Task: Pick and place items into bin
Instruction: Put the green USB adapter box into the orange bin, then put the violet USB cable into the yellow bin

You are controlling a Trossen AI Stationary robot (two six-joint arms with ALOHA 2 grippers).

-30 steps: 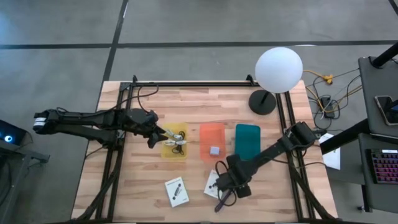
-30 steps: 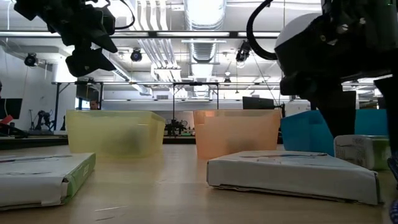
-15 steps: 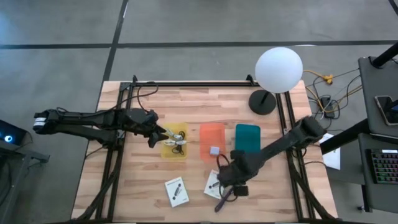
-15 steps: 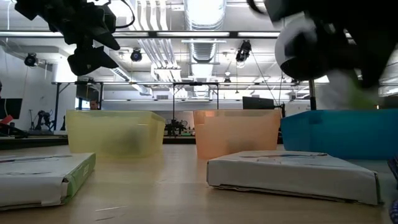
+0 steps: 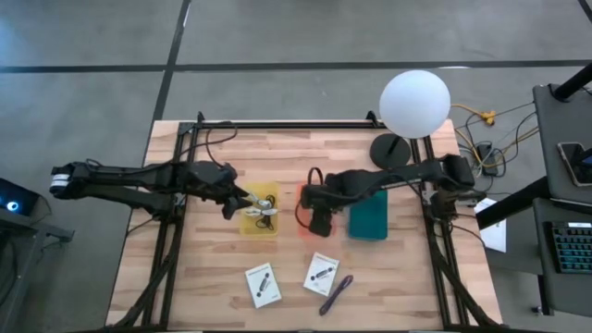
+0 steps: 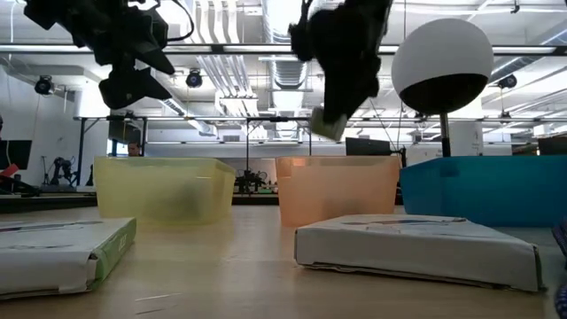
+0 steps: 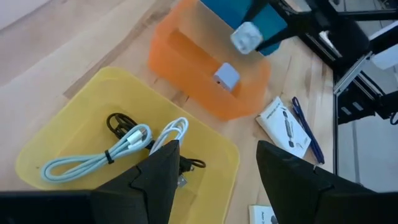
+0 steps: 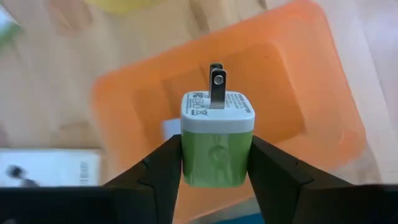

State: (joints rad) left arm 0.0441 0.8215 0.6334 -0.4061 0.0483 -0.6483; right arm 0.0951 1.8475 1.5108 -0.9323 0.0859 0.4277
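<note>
1. The left gripper [image 5: 239,202] is hovering over the near-left edge of the yellow bin [image 5: 260,212]. In the left wrist view its two fingers [image 7: 152,180] are standing spread with nothing between them.
2. The yellow bin is holding coiled white cables [image 7: 127,144] and a black cable [image 7: 118,124]; they are lying on the bin floor below the left gripper's open jaws.
3. Two white boxed cards are lying flat on the table [image 5: 213,268] in front of the bins: the left card [image 5: 263,284] in front of the yellow bin and the right card [image 5: 322,273] in front of the orange bin [image 5: 315,198]. They are lying apart from each other.
4. A purple strap [image 5: 335,294] is lying just beside the right card, on its right, toward the table's front edge.
5. The right gripper [image 8: 217,158] is hanging above the orange bin. Its jaws are closed on the two flat sides of a green and white charger plug [image 8: 217,147], whose prongs are pointing away from the wrist.
6. The plug is being held clear above the bin rim in the low view, directly over the bin's opening. A small grey-white cube [image 7: 227,76] is already lying on the orange bin's floor.
7. The teal bin [image 5: 368,212] is standing just right of the orange bin, partly under the right arm.
8. A white globe lamp [image 5: 414,104] is standing at the table's far right corner, well apart from the bins.
9. Bare wood is showing at the table's front left and along its far edge.
</note>
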